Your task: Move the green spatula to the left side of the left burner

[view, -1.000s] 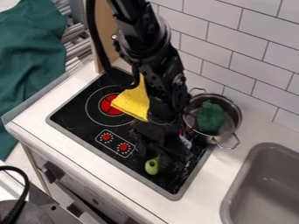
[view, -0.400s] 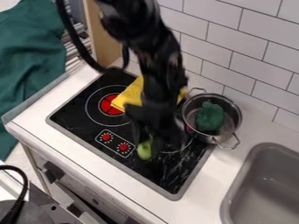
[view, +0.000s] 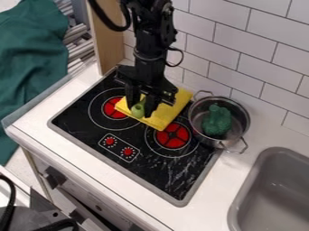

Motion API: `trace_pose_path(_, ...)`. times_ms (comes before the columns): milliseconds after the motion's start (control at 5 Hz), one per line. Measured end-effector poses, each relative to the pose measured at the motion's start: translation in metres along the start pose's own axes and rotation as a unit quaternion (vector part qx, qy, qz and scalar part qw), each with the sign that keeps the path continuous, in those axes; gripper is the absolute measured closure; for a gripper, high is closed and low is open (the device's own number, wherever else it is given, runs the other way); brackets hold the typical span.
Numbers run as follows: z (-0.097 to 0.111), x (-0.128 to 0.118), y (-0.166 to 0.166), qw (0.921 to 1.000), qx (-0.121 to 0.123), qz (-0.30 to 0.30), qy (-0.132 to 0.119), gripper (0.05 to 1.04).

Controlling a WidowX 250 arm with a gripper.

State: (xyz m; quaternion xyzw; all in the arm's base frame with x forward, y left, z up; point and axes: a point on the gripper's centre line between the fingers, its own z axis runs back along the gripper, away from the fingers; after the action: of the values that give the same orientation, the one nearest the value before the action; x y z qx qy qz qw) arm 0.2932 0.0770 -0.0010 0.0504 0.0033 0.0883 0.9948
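White tiles back the bench. White markings surround two red knobs on the stove. Tool: fingers closed on one green spatula, over one yellow cloth, right of the left burner's red center. Burner count: two. One pot contains one green toy vegetable.

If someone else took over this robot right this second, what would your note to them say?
Gripper: closed on the green spatula.
Where things are: the spatula is over the yellow cloth, just right of the left burner as the camera sees it; I can't tell whether it touches the cloth.
Done: spatula grasped.
Left: take it across to the burner's left side, set it down, let go.
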Motion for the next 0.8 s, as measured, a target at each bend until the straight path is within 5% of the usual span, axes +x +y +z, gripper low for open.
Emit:
trace_pose_path(200, -0.018, 0.014, 0.022, 0.9995, 0.012, 0.011, 0.026, 0.724)
trace_pose_path(800, -0.021, -0.01, 0.09, 0.9939, 0.001, 0.111, 0.0, 0.724)
